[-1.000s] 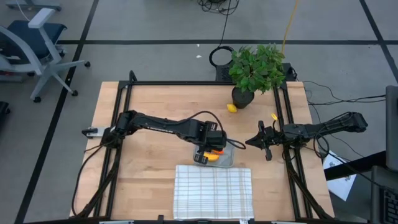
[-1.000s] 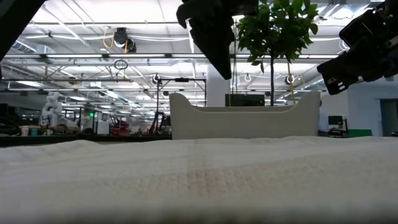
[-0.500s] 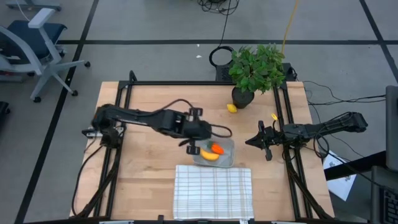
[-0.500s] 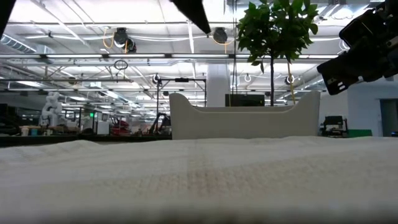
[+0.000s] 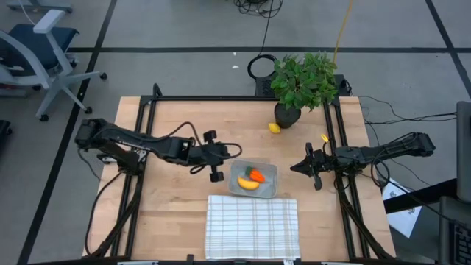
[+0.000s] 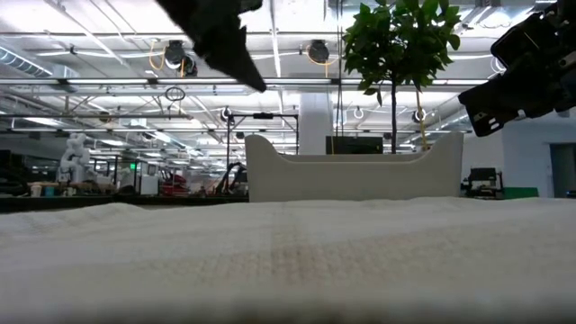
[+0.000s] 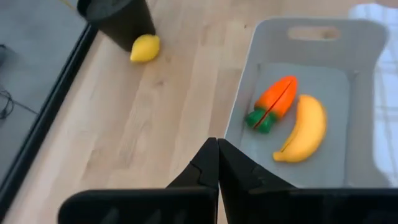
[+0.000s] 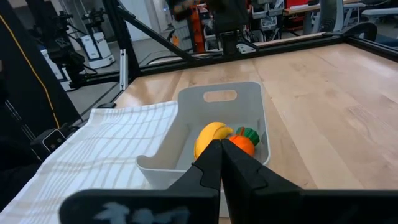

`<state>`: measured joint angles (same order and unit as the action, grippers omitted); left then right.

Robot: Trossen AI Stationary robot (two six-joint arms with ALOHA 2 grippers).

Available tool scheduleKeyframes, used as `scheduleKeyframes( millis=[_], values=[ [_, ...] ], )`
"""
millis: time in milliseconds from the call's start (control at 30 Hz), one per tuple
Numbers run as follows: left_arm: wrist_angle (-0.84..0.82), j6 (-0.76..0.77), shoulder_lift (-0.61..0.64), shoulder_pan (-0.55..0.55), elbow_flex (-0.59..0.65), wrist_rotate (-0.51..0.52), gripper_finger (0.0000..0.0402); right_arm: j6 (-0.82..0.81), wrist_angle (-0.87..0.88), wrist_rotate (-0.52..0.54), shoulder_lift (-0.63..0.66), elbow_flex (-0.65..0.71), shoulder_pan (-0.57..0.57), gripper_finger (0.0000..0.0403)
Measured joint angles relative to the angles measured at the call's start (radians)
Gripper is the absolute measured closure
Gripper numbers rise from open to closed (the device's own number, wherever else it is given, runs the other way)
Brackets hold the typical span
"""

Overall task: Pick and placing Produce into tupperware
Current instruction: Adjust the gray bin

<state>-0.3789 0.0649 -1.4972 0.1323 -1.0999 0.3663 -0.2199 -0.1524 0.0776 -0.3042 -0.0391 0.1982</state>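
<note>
The shallow translucent grey plastic tub just ahead of the pressed-together left gripper holds an orange green-topped toy carrot touching, I think, a curved yellow banana.

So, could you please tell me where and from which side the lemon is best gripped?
Grip the lemon across its narrow middle, coming from above. It lies free on the table, but the plant pot stands close beside it, so a sideways approach from that side is probably blocked.
</note>
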Motion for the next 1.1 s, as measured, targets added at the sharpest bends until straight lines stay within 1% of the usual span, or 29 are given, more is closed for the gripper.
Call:
scheduleKeyframes(
  millis=[67,167,300,467,567,800,967,1100],
  values=[
    [0.063,0.027,0.002,0.003,0.053,0.019,0.0401,0.0,0.003,0.0,0.0,0.0,0.0,0.0403],
    [0.075,0.059,0.0,0.007,0.113,0.032,0.0401,0.0,0.001,0.0,0.0,0.0,0.0,0.0403],
    [0.143,0.099,0.001,0.008,0.172,0.051,0.0401,-0.001,0.006,0.0,0.0,0.0,0.0,0.0403],
    [0.171,0.166,-0.002,0.008,0.21,0.055,0.0401,-0.025,0.008,0.001,-0.02,0.0,0.0,0.0403],
    [0.206,0.185,-0.034,0.008,0.24,0.055,0.0401,-0.033,0.008,0.0,-0.057,0.0,0.0,0.0403],
    [0.239,0.222,-0.093,0.03,0.246,0.055,0.0401,-0.095,-0.003,0.001,-0.152,0.0,0.013,0.0403],
    [0.275,0.235,-0.133,0.041,0.245,0.053,0.0401,-0.105,-0.092,0.003,-0.23,0.0,0.041,0.0403],
    [0.305,0.246,-0.162,0.04,0.245,0.028,0.0401,-0.102,-0.162,0.004,-0.304,0.0,0.047,0.0403]
  ],
)
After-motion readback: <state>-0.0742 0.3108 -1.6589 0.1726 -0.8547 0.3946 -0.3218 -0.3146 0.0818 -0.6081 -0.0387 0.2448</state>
